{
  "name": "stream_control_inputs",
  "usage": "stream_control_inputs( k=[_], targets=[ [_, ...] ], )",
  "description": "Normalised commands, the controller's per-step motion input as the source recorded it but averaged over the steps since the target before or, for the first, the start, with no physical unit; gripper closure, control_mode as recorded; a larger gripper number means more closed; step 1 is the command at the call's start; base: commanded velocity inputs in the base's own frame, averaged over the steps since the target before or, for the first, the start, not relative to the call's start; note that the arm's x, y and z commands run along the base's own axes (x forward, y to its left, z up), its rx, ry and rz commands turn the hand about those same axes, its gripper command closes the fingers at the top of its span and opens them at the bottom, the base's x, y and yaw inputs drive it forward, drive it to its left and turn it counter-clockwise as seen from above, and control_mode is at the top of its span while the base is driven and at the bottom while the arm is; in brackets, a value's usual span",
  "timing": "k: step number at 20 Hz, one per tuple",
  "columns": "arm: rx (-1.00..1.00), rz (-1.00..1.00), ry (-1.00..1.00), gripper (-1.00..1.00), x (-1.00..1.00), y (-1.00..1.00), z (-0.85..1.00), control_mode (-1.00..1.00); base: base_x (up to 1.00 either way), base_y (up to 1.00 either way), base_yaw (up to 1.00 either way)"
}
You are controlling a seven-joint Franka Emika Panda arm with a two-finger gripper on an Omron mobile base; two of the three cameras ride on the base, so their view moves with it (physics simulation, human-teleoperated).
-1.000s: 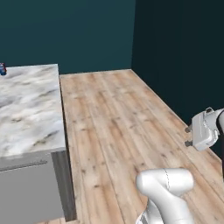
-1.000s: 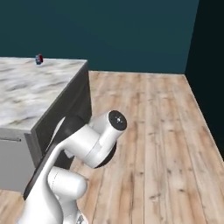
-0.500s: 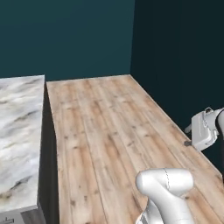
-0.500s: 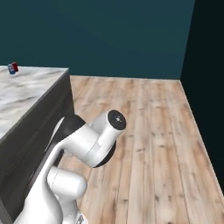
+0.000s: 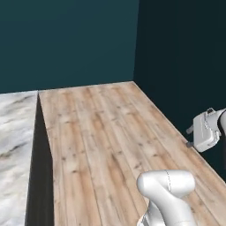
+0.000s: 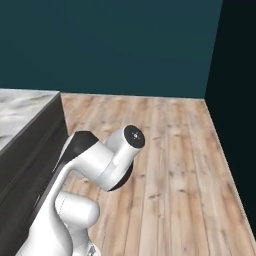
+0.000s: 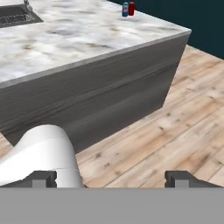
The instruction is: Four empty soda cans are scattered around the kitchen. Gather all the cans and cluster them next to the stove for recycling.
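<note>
The hand view takes in the marble island counter [image 7: 87, 39] with a blue soda can [image 7: 125, 9] and a red soda can [image 7: 131, 8] touching at its far corner, top centre of the frame, plus a sink [image 7: 17, 15] at upper left. Both base views look over plank floor [image 5: 110, 132] toward teal walls. The gripper [image 7: 111, 178] is spread wide and empty; since a second ago the counter has slid leftward in the base views as the base drives forward.

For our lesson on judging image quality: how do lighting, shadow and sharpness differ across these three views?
Left base view: flat light, very dark right wall, soft floor grain. Right base view: the same, with a shaded island side. Hand view: brighter marble, two cans small and blurry, no strong cast shadows.
</note>
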Motion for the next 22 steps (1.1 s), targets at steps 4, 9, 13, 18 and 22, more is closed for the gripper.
stream_control_inputs(
  k=[4, 9, 13, 18, 22],
  targets=[
    [0.0, 0.0, 0.0, -1.0, 0.0, 0.0, 0.0, 1.0, 1.0, -0.01, -0.03],
    [0.0, 0.0, 0.0, -1.0, 0.0, 0.0, 0.0, 1.0, 1.0, 0.0, -0.04],
    [0.0, 0.0, 0.0, -1.0, 0.0, 0.0, 0.0, 1.0, 1.0, 0.0, -0.06],
    [0.0, 0.0, 0.0, -1.0, 0.0, 0.0, 0.0, 1.0, 1.0, 0.0, -0.08],
    [0.0, 0.0, 0.0, -1.0, 0.0, 0.0, 0.0, 1.0, 1.0, 0.0, -0.1]
  ],
)
